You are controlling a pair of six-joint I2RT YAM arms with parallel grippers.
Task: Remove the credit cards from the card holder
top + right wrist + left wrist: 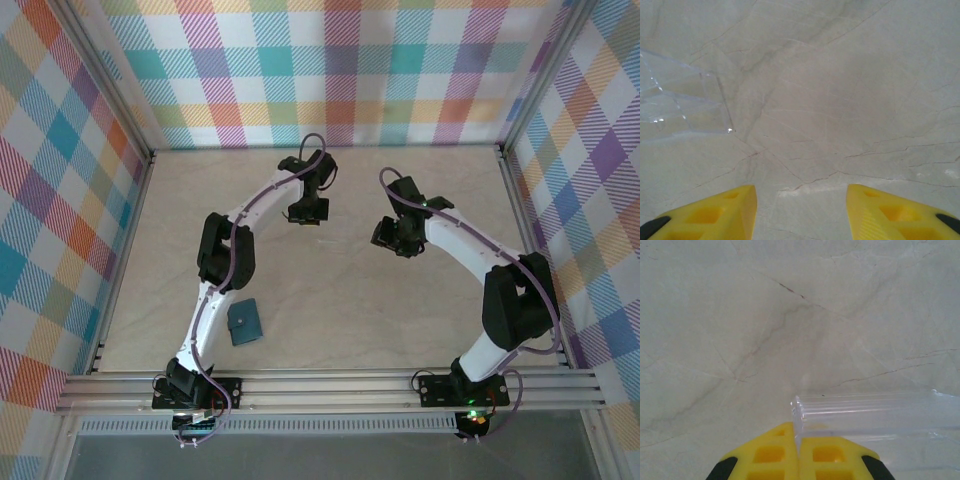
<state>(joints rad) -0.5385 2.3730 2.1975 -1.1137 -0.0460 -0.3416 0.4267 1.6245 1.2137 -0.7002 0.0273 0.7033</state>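
Note:
The card holder (243,322), a small dark teal wallet, lies flat on the table beside the left arm's lower link. Far from it, my left gripper (308,213) hovers over the table's back half. In the left wrist view its yellow fingers (771,455) are shut on the edge of a thin, see-through plastic sleeve (870,412), which juts out to the right above the table. My right gripper (392,243) hangs close by on the right, open (801,192) and holding nothing. The same clear sleeve (675,100) lies at the left edge of its view, apart from the fingers.
The table (340,300) is pale marble with thin veins. Aluminium rails (330,385) line the near edge, and checked cloth walls (330,70) close in the back and both sides.

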